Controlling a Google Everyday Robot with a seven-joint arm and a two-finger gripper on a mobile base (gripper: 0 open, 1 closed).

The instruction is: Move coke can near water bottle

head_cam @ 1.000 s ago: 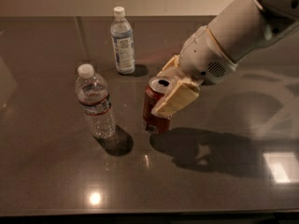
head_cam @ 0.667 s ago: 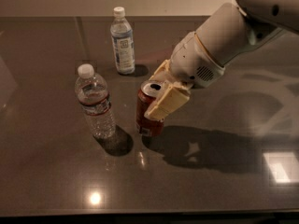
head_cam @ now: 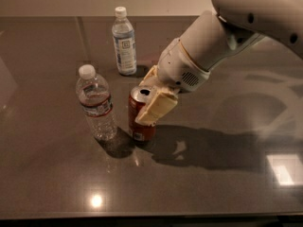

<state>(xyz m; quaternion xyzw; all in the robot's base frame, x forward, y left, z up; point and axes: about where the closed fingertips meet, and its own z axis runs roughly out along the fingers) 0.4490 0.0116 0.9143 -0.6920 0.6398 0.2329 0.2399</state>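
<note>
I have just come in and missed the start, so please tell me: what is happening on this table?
A robot arm holds the coke can in its gripper, one finger on each side. The can is upright, just beside the water bottle, with a small gap between them. A slimmer bottle stands farther back on the table. Whether the can rests on the table, I cannot tell.

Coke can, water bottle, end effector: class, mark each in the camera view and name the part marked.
coke can (head_cam: 143, 132), camera view, lower red body below the finger.
water bottle (head_cam: 97, 109), camera view, dark label band.
end effector (head_cam: 144, 103), camera view, midway between its fingertips, closed around the can.
</note>
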